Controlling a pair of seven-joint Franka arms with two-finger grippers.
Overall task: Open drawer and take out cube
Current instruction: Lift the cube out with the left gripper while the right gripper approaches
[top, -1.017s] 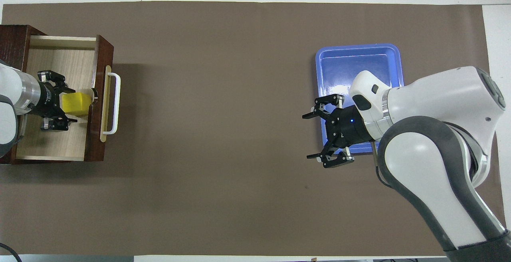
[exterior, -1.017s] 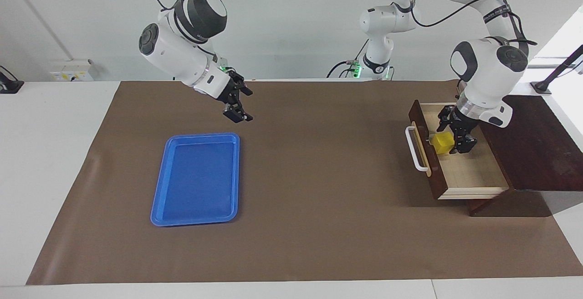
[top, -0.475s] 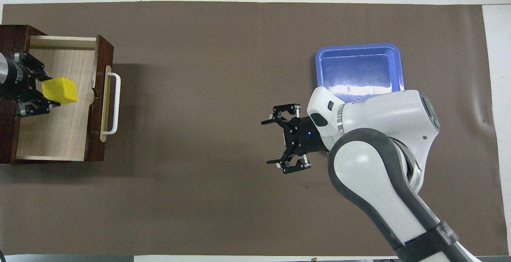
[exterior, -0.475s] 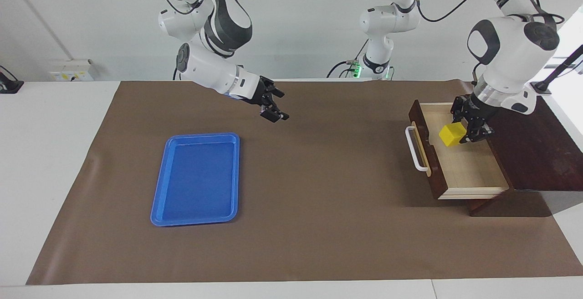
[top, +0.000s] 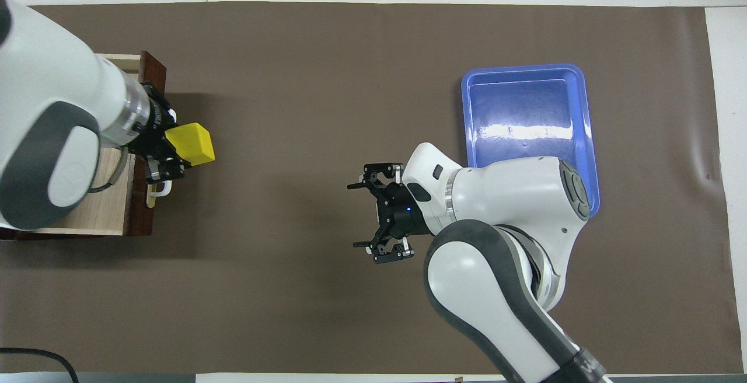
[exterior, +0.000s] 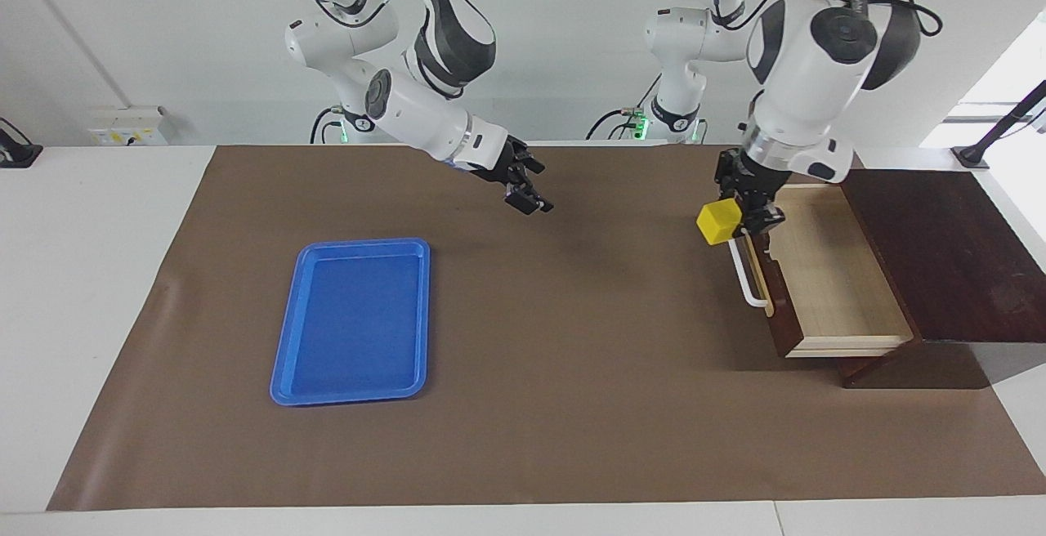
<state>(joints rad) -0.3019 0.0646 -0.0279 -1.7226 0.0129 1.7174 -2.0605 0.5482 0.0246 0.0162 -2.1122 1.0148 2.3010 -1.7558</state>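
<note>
The drawer (exterior: 825,274) stands pulled open at the left arm's end of the table, its pale inside bare; the left arm covers most of it in the overhead view (top: 111,219). My left gripper (exterior: 739,221) (top: 175,155) is shut on the yellow cube (exterior: 717,221) (top: 191,143) and holds it in the air over the drawer's front and white handle (exterior: 748,283). My right gripper (exterior: 527,193) (top: 365,216) is open and empty, up over the middle of the brown mat.
A flat blue tray (exterior: 353,321) (top: 528,120) lies on the brown mat (exterior: 531,405) toward the right arm's end of the table. The dark wooden box (exterior: 956,258) holds the drawer at the table's edge.
My left gripper has lifted the cube out of the drawer and carried it over the drawer front toward the table's middle. My right gripper has moved toward the middle too, staying open.
</note>
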